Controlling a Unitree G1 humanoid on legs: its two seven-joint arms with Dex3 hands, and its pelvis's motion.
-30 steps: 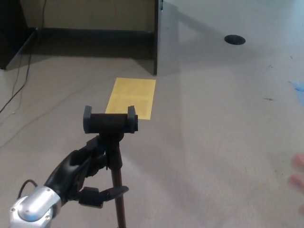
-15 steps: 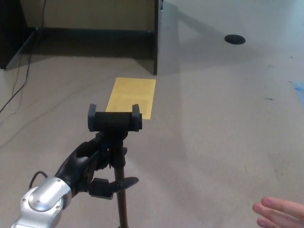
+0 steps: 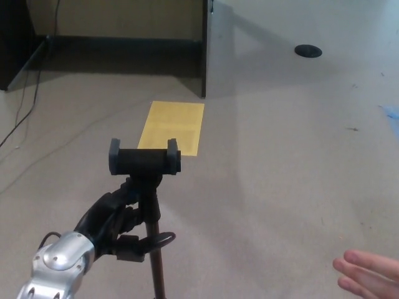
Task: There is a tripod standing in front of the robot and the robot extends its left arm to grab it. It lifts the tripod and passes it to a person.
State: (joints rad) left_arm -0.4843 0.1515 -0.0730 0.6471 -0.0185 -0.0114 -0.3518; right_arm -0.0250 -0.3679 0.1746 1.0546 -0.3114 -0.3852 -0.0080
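tripod (image 3: 148,187) stands upright at lower centre above the pale floor (image 3: 280,156), its thin brown pole clasped just under the black clamp-shaped head by the left hand (image 3: 118,225), whose thick black fingers (image 3: 156,240) wrap around it. a person's hand (image 3: 371,273) waits well apart at the lower right. the grip sits on a slim, smooth shaft, so i judge the top-heavy head could swing or slide during the pass. a flat yellow sheet (image 3: 171,127) lies beyond.

tripod (image 3: 151,212) legs cut off below; person's hand (image 3: 369,271) partly out of frame.
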